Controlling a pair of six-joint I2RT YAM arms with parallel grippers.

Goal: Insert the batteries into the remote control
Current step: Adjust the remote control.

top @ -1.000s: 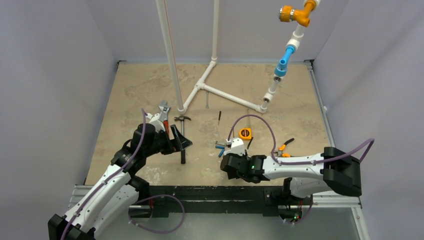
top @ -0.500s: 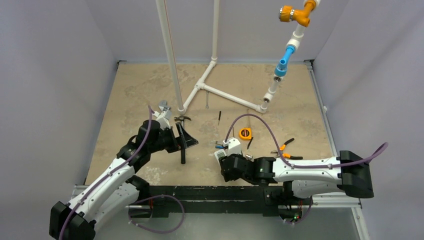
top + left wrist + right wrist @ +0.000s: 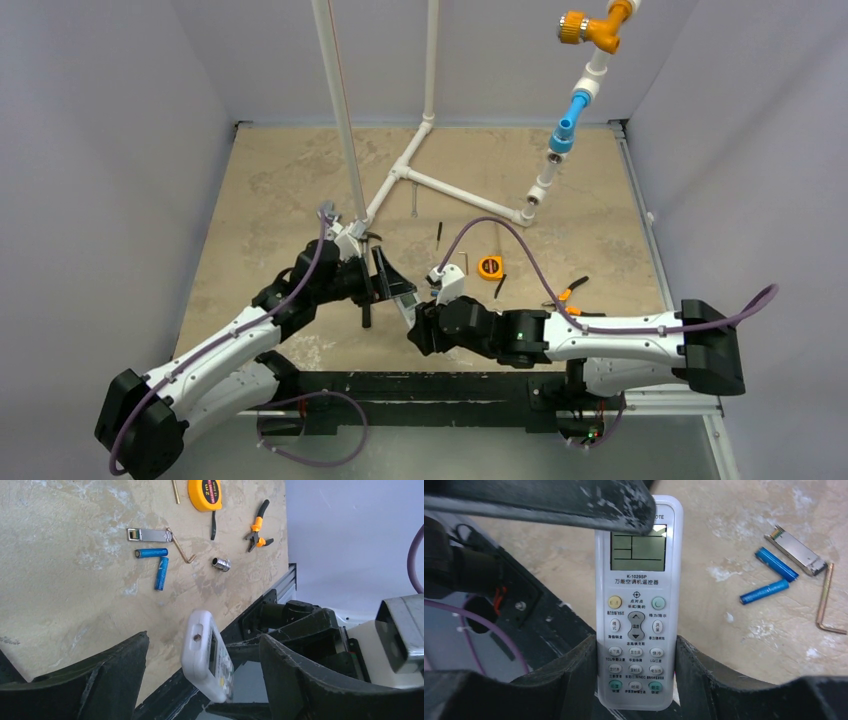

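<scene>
The white remote control (image 3: 638,605) is held off the table, buttons and pale-green screen facing the right wrist camera. My right gripper (image 3: 636,642) is shut on its lower, button end. My left gripper (image 3: 202,640) is open, with the remote's top end (image 3: 206,655) between its fingers, touching neither. One left finger (image 3: 549,500) crosses above the screen. Two blue batteries (image 3: 152,553) (image 3: 161,573) lie loose on the table; in the right wrist view they (image 3: 776,564) (image 3: 764,591) are to the right of the remote. In the top view the two grippers (image 3: 392,283) (image 3: 415,318) meet near the front edge.
A silver module (image 3: 147,534), a bent hex key (image 3: 180,547) and a stubby silver socket (image 3: 220,564) lie by the batteries. An orange tape measure (image 3: 490,266) and pliers (image 3: 570,292) lie farther right. White pipework (image 3: 440,185) stands behind; a black tool (image 3: 366,310) lies by the left gripper.
My right gripper has lifted the remote and carried it left. My left arm has swung right, so its open fingers now straddle the remote's top end.
</scene>
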